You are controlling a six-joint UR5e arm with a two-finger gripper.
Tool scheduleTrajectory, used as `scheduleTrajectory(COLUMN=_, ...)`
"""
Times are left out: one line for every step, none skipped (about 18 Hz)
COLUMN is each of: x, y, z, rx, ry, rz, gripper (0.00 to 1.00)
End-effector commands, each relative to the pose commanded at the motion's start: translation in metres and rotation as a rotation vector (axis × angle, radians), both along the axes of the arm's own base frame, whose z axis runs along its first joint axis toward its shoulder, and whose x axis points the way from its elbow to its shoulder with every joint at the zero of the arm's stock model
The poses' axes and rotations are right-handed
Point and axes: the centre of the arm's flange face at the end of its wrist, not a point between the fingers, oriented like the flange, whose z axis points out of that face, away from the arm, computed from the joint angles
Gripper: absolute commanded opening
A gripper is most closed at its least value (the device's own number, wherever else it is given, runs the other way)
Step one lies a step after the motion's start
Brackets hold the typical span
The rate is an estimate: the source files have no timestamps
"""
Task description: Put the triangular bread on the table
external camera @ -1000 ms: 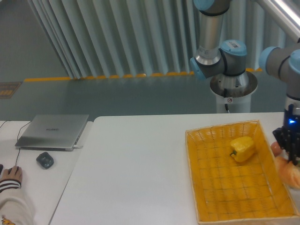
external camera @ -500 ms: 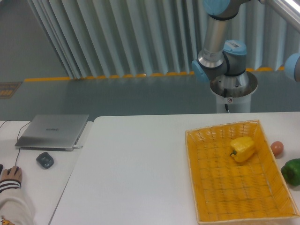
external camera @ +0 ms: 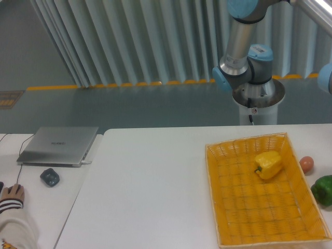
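Fixed camera, single view. Only the arm's [external camera: 241,49] upper joints and base show, at far right behind the table [external camera: 150,176]; the arm leaves the frame at the top and right edges. The gripper is out of view, so how far it is open, and whether it holds anything, cannot be told. The triangular bread is nowhere in the frame: not on the table, not in the basket [external camera: 262,236]. The basket sits on the right half of the table and holds only a yellow pepper [external camera: 268,165] in its far right part. Just right of the basket, on the table, lie a small orange-red round fruit [external camera: 306,164] and, nearer, a green pepper [external camera: 323,189] cut by the frame edge. With both gripper and bread unseen, which way the bread lies from the gripper, and how its long axis runs, cannot be read here. Judgement: the bread, if carried, is off-frame to the right or above. At left, on the adjoining desk: a laptop [external camera: 58,145], a mouse [external camera: 50,177], a person's hand [external camera: 11,194].
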Motion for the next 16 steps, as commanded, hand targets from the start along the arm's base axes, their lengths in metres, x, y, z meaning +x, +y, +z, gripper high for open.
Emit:
scheduleTrajectory(x=0.000, y=0.001, z=-0.001, rx=-0.002, ry=0.000, rz=-0.009, gripper=1.00)
scheduleTrajectory(x=0.001, y=0.000, z=0.003, rx=0.001, ry=0.003, rz=-0.003, gripper=1.00)
scheduleTrajectory(x=0.002, y=0.000, z=0.005, rx=0.003, ry=0.006, rz=-0.006, gripper=1.00)
scheduleTrajectory(x=0.003, y=0.002, z=0.005, rx=0.002, ry=0.007, rz=-0.015, gripper=1.00)
scheduleTrajectory(x=0.006, y=0.004, z=0.008, rx=0.006, ry=0.011, rz=-0.020, gripper=1.00)
scheduleTrajectory(x=0.011, y=0.006, z=0.016, rx=0.009, ry=0.024, rz=-0.026, gripper=1.00)
scheduleTrajectory(x=0.013, y=0.008, z=0.019, rx=0.008, ry=0.028, rz=-0.032, gripper=1.00)
scheduleTrajectory(x=0.013, y=0.006, z=0.027, rx=-0.007, ry=0.048, rz=-0.036, gripper=1.00)
scheduleTrajectory(x=0.012, y=0.002, z=0.031, rx=-0.044, ry=0.067, rz=-0.058, gripper=1.00)
scheduleTrajectory(x=0.014, y=0.002, z=0.032, rx=-0.057, ry=0.074, rz=-0.089, gripper=1.00)
scheduleTrajectory(x=0.016, y=-0.001, z=0.037, rx=-0.065, ry=0.077, rz=-0.126, gripper=1.00)
scheduleTrajectory(x=0.021, y=-0.007, z=0.045, rx=-0.083, ry=0.078, rz=-0.207, gripper=1.00)
scheduleTrajectory(x=0.024, y=-0.011, z=0.051, rx=-0.095, ry=0.080, rz=-0.265, gripper=1.00)
scheduleTrajectory(x=0.028, y=-0.014, z=0.056, rx=-0.107, ry=0.076, rz=-0.313, gripper=1.00)
scheduleTrajectory(x=0.032, y=-0.017, z=0.060, rx=-0.115, ry=0.068, rz=-0.349, gripper=1.00)
scheduleTrajectory(x=0.035, y=-0.018, z=0.060, rx=-0.126, ry=0.047, rz=-0.376, gripper=1.00)
